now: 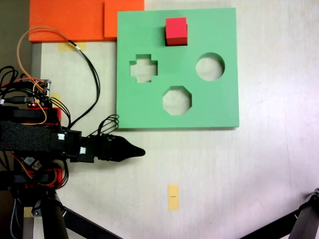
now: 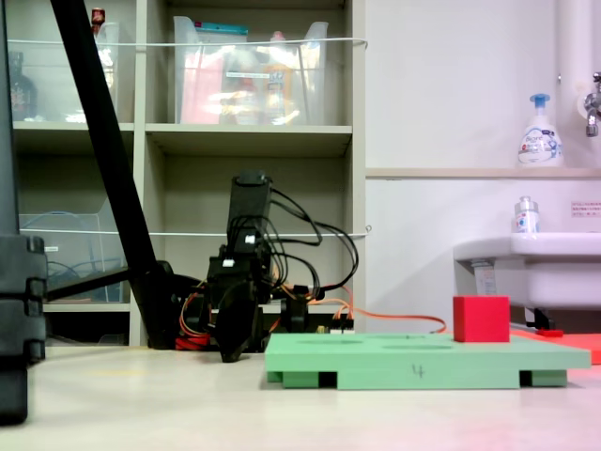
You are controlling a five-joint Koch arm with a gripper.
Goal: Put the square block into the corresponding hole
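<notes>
- Pale tabletop [image 1: 259,169] is spreading under everything, with shelving and a white sink showing behind it in a fixed view, and a small yellow tape strip [image 1: 173,197] is lying on the table near the bottom of the top-down fixed view.
- I am resting my black gripper [image 1: 134,151] low over the table, pointing right in that top-down fixed view, just below the lower left corner of the flat green foam board [image 1: 224,104].
- My fingers are showing as one dark tapered tip, so I cannot tell whether they are parted or closed; I am holding nothing that I can see.
- The small bright red foam cube [image 1: 176,31] is sitting on the board near its far edge, well apart from me; in the side-on fixed view it [image 2: 481,318] is standing proud of the board's top surface rather than flush with it.
- I cannot make out a separate square cutout, so I am judging the cube is standing over or partly in it, not pressed home.
- The cross-shaped cutout [image 1: 143,69], the round cutout [image 1: 210,66] and the octagonal cutout [image 1: 177,100] are lying open and unfilled.
- Flat orange foam slabs [image 1: 70,20] are lying beyond the board's upper left corner.
- I am judging the placing step as nearly done or needing a check; a next move is calling for reaching across the board and pressing or reseating the cube squarely, without nudging the board.
</notes>
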